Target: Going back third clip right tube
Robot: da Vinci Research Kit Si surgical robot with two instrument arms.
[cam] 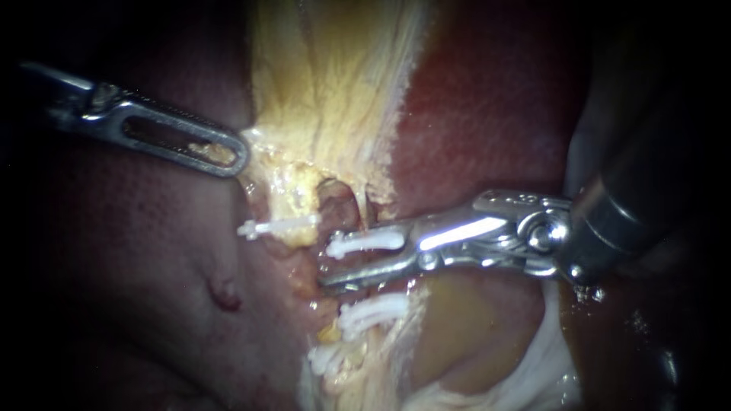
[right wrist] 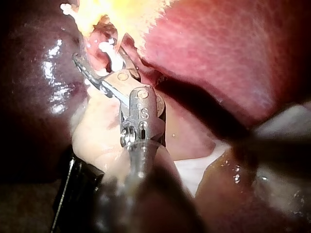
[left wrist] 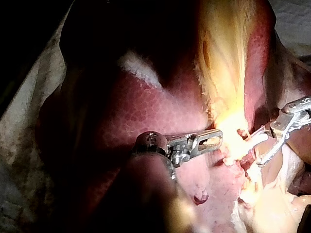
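Hand of the right instrument: open, with a clear gap between its two jaws, the upper one bright and the lower one darker and slightly curved. Reaches in from the right across the red liver as far as the border of the yellow tissue. Brackets the middle clip without squeezing it; the clip lies in line with the upper jaw and apart from the lower.

Hand of the left instrument: closed on the rim of the same yellow tissue, with a scrap of it showing through the long window in the jaw.

Counting: two instruments and three white clips for certain. All three lie crosswise along the strip where yellow tissue meets liver.
- Upper clip: thin, with a small barbed end, nearest the left instrument.
- Middle clip: a slim white bar with a rounded knob at the end pointing away from the right instrument, glossy and sitting level.
- Lower clip: thicker-looking, slightly tilted, partly sunk in the tissue beyond the lower jaw.

Further white bits lie below the lower clip; cannot tell whether clip or tissue. Cannot tell what the middle clip closes on, though it lies in the open between the jaws.
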